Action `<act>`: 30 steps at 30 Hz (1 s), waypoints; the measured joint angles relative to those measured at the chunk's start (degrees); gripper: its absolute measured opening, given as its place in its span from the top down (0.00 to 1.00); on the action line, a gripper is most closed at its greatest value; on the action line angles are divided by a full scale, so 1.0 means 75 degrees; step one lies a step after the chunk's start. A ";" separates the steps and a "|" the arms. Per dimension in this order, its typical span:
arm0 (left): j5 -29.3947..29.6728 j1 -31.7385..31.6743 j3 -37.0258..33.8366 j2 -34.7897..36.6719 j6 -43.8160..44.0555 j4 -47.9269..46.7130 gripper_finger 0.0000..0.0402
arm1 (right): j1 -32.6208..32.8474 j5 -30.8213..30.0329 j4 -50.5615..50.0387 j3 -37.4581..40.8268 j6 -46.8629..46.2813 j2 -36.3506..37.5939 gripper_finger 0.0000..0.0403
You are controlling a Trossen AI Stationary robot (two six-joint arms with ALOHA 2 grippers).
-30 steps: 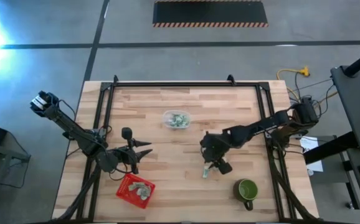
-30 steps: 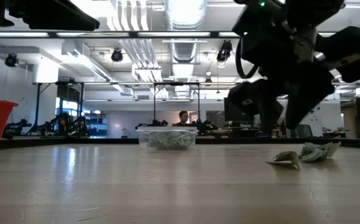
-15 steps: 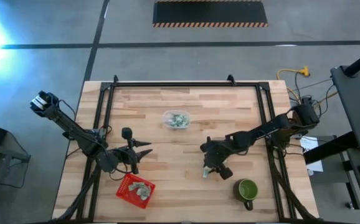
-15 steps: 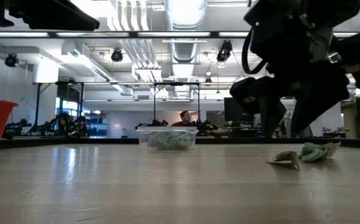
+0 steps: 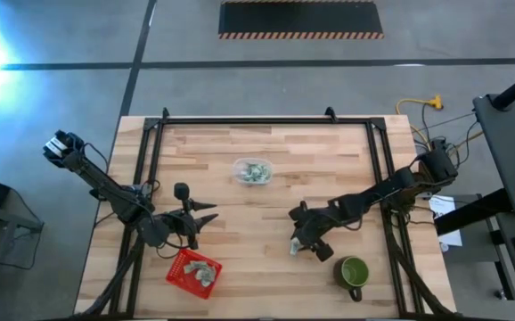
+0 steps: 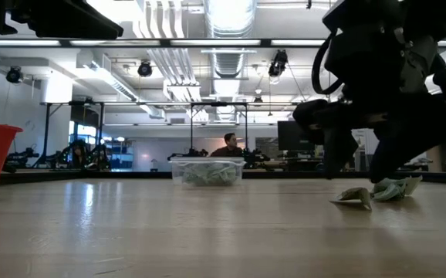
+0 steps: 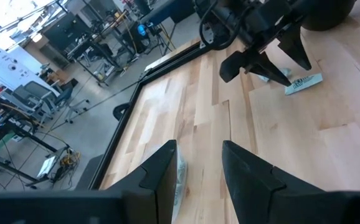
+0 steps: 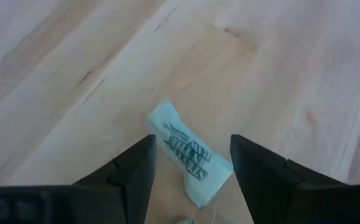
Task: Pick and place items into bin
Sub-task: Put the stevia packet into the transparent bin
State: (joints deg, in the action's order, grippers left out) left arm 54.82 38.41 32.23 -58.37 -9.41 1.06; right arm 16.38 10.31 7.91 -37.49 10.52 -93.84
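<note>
Two pale green-and-white wrapped pieces (image 6: 353,198) (image 6: 393,188) lie flat on the wood near the table's near right part, seen in the high view as one small pale patch (image 5: 294,247). My right gripper (image 8: 192,163) is open and low over them, pointing down. Its fingers (image 8: 133,169) stand on either side of one printed piece (image 8: 189,154) without touching it. The red bin (image 5: 192,270) sits near the near edge, left of centre, with a few pieces inside. My left gripper (image 5: 206,214) is open and waits above the table just beyond the bin.
A clear tub (image 5: 253,171) full of more pieces stands mid-table toward the far side. A green mug (image 5: 353,272) stands near the near right corner, close to my right arm. Black frame rails (image 5: 151,169) run along the table's left, far and right sides.
My right gripper has come down toward the loose pieces and shifted slightly toward the table's near edge, staying open. The pieces have stayed where they were.
</note>
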 joint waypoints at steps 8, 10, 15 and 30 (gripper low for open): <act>0.0001 0.0000 0.0000 0.0000 0.0000 0.0000 0.72 | 0.0032 0.0026 0.0407 0.0188 -0.0151 0.0000 0.48; -0.0001 0.0000 -0.0002 0.0000 0.0000 0.0000 0.72 | 0.0075 0.0036 0.0501 0.0188 -0.0145 0.0000 0.48; -0.0002 0.0000 -0.0003 0.0000 0.0000 0.0000 0.72 | 0.0120 0.0070 0.0722 0.0188 -0.0072 -0.0228 0.48; -0.0002 -0.0009 -0.0038 -0.0003 0.0000 -0.0009 0.72 | 0.0117 0.0102 0.0526 -0.0243 0.0259 -0.0848 0.57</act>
State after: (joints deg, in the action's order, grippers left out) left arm 54.81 38.35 31.94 -58.39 -9.41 0.99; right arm 17.26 11.07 11.86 -39.31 12.46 -100.20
